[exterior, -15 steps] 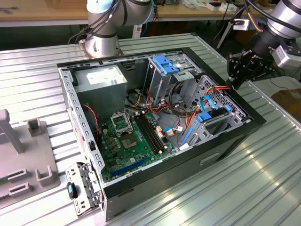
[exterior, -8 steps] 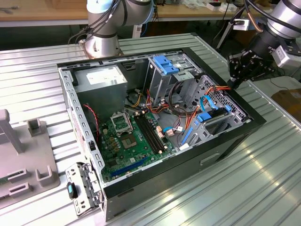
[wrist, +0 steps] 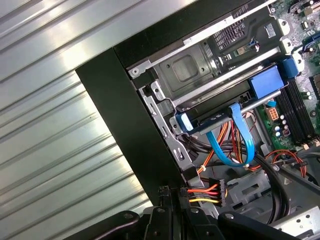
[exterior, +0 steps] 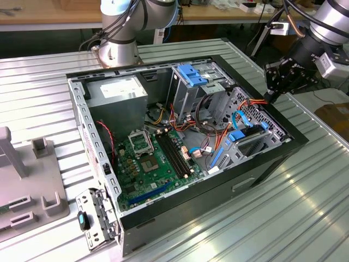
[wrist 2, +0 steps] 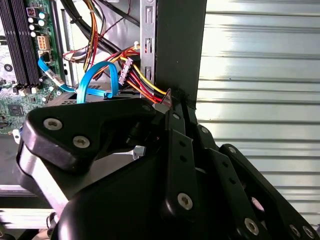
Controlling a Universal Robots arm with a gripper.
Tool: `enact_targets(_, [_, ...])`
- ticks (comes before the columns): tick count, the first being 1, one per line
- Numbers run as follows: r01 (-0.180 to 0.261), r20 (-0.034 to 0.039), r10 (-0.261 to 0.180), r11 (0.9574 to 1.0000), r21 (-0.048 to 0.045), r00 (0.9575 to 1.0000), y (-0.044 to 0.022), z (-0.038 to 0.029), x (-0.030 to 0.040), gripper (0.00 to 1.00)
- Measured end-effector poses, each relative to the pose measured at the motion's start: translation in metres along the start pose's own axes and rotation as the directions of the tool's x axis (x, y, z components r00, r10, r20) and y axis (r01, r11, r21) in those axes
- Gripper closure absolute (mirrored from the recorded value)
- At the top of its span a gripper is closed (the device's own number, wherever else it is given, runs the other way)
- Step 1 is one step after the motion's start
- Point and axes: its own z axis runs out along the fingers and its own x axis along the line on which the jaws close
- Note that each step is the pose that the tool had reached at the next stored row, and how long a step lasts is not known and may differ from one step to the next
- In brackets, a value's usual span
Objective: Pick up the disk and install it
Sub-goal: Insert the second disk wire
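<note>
The disk (exterior: 248,135) lies in the drive bay at the open computer case's (exterior: 163,215) side toward the exterior view's right, a dark slab with blue rails at both ends. In the first wrist view the disk (wrist: 220,109) sits under the metal bay bracket, a blue flat cable (wrist: 235,135) looping away from it. My gripper (exterior: 269,98) hangs over the case rim just behind the bay, apart from the disk. Its fingers are closed on a bundle of wires. In both wrist views the gripper (wrist 2: 167,96) (wrist: 172,192) tips are at the black rim around a red, yellow and orange wire bundle (wrist 2: 137,82).
A grey power-supply box (exterior: 117,90) and a metal cage with a blue latch (exterior: 191,73) stand at the case's back. The green motherboard (exterior: 152,158) fills its floor. A grey fixture (exterior: 27,180) sits at the exterior view's left, another arm's base (exterior: 117,49) behind the case.
</note>
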Motion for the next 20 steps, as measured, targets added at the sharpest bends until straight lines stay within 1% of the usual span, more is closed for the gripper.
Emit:
enact_targets(2, [0.000,0.0000,0.000,1.0000,0.0001,1.0000,0.0000,-0.0008,0.0000,0.84])
enact_targets(5, [0.000,-0.0014,0.000,1.0000,0.0007,1.0000,-0.0009,-0.0076,-0.0002,0.84])
enact_targets(6, [0.000,-0.0031,0.000,1.0000,0.0016,1.0000,-0.0010,-0.0096,-0.0004,0.84])
enact_targets(7, [0.001,-0.0066,-0.001,1.0000,0.0036,1.0000,-0.0010,-0.0116,-0.0009,0.84])
enact_targets(8, [0.002,-0.0117,-0.001,1.0000,0.0066,0.9999,-0.0007,-0.0128,-0.0018,0.84])
enact_targets(9, [0.002,-0.0167,-0.002,1.0000,0.0091,0.9999,0.0006,-0.0130,-0.0041,0.84])
enact_targets(11, [0.003,-0.0219,-0.003,0.9999,0.0119,0.9998,0.0029,-0.0131,-0.0083,0.84])
enact_targets(13, [0.002,-0.0237,-0.002,0.9999,0.0129,0.9997,0.0045,-0.0133,-0.0114,0.84])
enact_targets(16, [-0.001,-0.0251,0.001,0.9999,0.0134,0.9997,0.0087,-0.0135,-0.0191,0.84])
enact_targets(17, [-0.003,-0.0254,0.003,0.9999,0.0136,0.9997,0.0111,-0.0135,-0.0236,0.84])
enact_targets(18, [-0.003,-0.0255,0.003,0.9999,0.0135,0.9997,0.0120,-0.0136,-0.0254,0.84])
enact_targets(19, [-0.003,-0.0258,0.004,0.9999,0.0136,0.9997,0.0138,-0.0137,-0.0287,0.84])
enact_targets(20, [-0.003,-0.0258,0.004,0.9999,0.0136,0.9997,0.0143,-0.0137,-0.0295,0.84])
